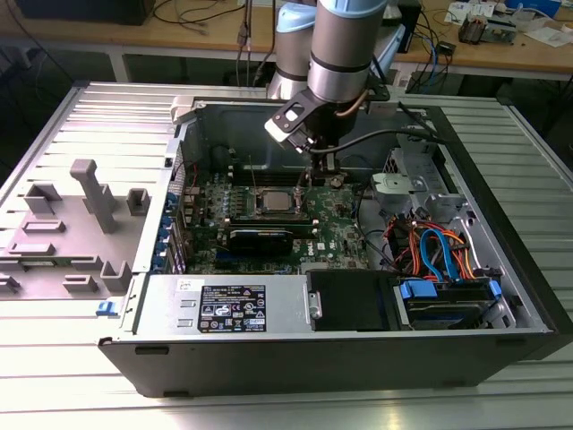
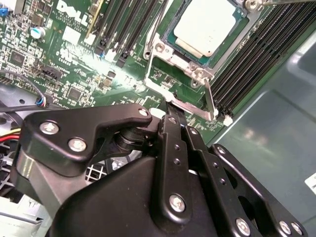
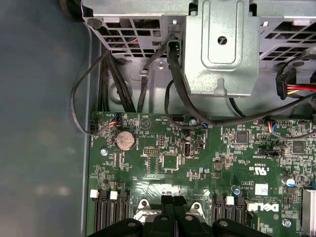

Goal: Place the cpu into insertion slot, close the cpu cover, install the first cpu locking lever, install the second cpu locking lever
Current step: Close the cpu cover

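Hovering inside the open computer case (image 1: 358, 345), the hand (image 2: 170, 109) is clenched, fingers (image 3: 167, 207) drawn together, its tips just beside the silver rim of the insertion slot (image 2: 170, 49), where the grey cpu (image 2: 206, 24) lies seated flat between two banks of long black memory slots (image 2: 123, 27) on the green motherboard (image 3: 222, 163).

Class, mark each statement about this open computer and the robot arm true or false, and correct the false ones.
1. The cpu sits in the insertion slot. True.
2. The gripper holds the cpu high above the case. False: the gripper is low over the motherboard, beside the slot, where the cpu lies.
3. The case lies on its side, open on top. True.
4. The blue and orange cables are at the exterior view's left end of the case. False: they are toward its right.
5. A round silver coin cell sits on the motherboard. True.
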Controlling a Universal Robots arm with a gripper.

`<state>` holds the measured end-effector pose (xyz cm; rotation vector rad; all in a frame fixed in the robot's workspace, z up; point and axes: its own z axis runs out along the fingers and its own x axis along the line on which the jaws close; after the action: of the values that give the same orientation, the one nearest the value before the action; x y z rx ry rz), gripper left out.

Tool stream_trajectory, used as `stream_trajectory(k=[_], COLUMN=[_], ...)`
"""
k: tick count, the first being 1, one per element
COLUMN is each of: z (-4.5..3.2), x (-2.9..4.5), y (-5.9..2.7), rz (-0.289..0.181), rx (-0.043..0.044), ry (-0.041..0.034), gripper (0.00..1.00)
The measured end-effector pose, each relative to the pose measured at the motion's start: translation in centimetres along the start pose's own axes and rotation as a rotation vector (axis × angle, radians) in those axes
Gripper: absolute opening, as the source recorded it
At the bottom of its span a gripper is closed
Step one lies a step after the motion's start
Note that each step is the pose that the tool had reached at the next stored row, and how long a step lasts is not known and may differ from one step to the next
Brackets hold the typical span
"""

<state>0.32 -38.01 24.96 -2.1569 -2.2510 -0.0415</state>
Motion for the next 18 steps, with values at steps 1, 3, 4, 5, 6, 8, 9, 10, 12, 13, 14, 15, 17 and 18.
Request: stream_trajectory(k=[1, 3, 4, 5, 6, 8, 9, 10, 12, 13, 14, 15, 17, 18], z=[0.0, 0.0, 0.01, 0.01, 0.01, 0.03, 0.04, 0.04, 0.04, 0.04, 0.04, 0.03, 0.03, 0.03], x=[0.0, 0.01, 0.01, 0.01, 0.01, 0.02, 0.02, 0.02, 0.02, 0.02, 0.03, 0.02, 0.03, 0.03], y=[-0.08, -0.22, -0.28, -0.29, -0.29, -0.48, -0.6, -0.6, -0.6, -0.61, -0.6, -0.61, -0.63, -0.72], rz=[0.0, 0.0, 0.0, 0.0, 0.0, 0.0, 0.0, 0.0, 0.0, 0.0, 0.0, 0.0, 0.0, 0.0], rx=[0.0, 0.0, 0.0001, 0.0, 0.0, 0.0, 0.0, 0.0, 0.0, 0.0, 0.0, 0.0, 0.0, 0.0], ry=[0.0, -0.0001, -0.0001, -0.0001, 0.0, -0.0001, 0.0, 0.0, 0.0, 0.0, 0.0, 0.0, 0.0, 0.0], gripper=[0.11, 0.11, 0.11, 0.11, 0.11, 0.11, 0.11, 0.11, 0.11, 0.11, 0.11, 0.11, 0.11, 0.11])
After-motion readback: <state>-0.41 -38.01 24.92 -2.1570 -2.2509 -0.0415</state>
